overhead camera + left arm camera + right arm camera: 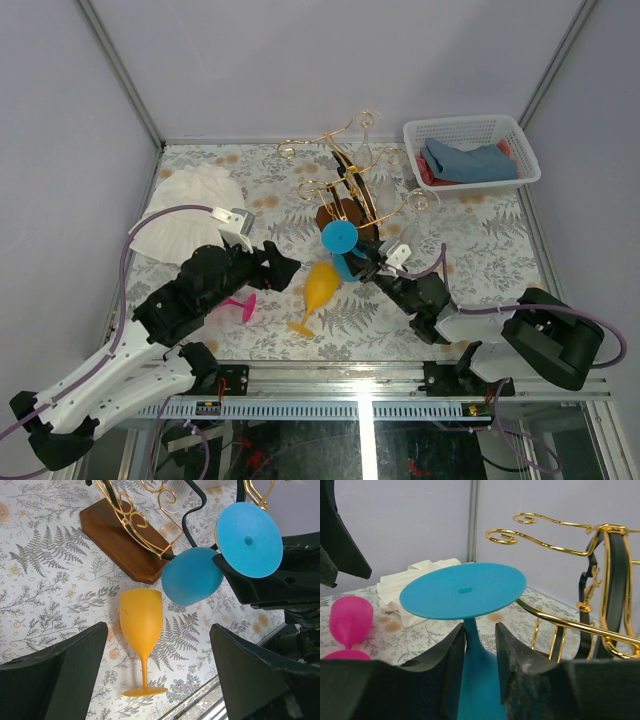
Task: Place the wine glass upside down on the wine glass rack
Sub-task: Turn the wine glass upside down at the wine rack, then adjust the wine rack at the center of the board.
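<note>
Table (480, 250): three coloured glasses (338, 238) (321, 288) (241, 304), one rack (352, 192).

Left arm (120, 370), left of the wine glass rack (350, 195): white lower link, black upper casings, lilac cable looping to a white wrist camera block (236, 222); right arm (480, 325), right of the rack: same colours; matte black fingers (535, 685), dust-speckled.

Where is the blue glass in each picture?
Top external: the blue wine glass is in the middle, just below the wine glass rack.
Left wrist: the glass is upper right, right of the rack.
Right wrist: the glass fills the centre, foot up; the rack stands at right.
Shared landmark: the rack.
</note>
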`<control>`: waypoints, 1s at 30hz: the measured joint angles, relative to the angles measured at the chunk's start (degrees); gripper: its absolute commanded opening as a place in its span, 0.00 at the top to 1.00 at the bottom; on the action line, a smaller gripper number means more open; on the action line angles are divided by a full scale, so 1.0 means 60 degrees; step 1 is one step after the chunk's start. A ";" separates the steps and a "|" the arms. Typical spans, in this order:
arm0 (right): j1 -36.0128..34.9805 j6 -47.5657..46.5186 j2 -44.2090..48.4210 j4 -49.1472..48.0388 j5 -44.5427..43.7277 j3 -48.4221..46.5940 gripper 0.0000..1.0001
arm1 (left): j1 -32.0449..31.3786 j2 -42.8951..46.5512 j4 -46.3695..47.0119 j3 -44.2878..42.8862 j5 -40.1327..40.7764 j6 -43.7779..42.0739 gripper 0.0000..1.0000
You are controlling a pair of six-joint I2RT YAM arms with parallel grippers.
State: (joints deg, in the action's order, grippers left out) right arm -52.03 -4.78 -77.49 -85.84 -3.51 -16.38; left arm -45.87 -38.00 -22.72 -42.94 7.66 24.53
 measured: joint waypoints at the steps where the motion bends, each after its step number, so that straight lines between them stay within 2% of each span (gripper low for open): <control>1: 0.0004 -0.0018 0.0102 0.0051 -0.0025 0.0033 0.54 | 0.0029 0.0000 0.0000 0.0000 -0.0029 -0.0004 0.17; 2: 0.0004 -0.0066 0.0248 0.0135 -0.0080 0.0069 0.49 | 0.0047 0.0000 0.0004 0.0000 -0.0044 -0.0004 0.17; 5: 0.0004 -0.0193 0.0630 0.0379 -0.0160 0.0131 0.44 | 0.0076 0.0000 0.0004 0.0000 -0.0109 0.0000 0.17; 18: 0.0004 -0.0393 0.2401 0.2331 -0.0310 0.0838 0.38 | 0.0120 0.0004 0.0015 0.0007 -0.0280 0.0000 0.17; 25: 0.0004 -0.0390 0.2878 0.2907 -0.1027 0.0962 0.45 | 0.0164 0.0033 0.0058 0.0055 -0.0353 0.0004 0.16; 30: 0.0004 -0.0339 0.2645 0.3384 -0.1494 0.0820 0.59 | 0.0164 0.0051 0.0069 0.0055 -0.0379 0.0004 0.16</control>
State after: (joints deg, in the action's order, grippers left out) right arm -52.01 -6.81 -61.63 -65.54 -12.47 -11.46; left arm -44.88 -37.69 -22.31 -42.61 5.39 24.56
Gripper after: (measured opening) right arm 0.489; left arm 0.833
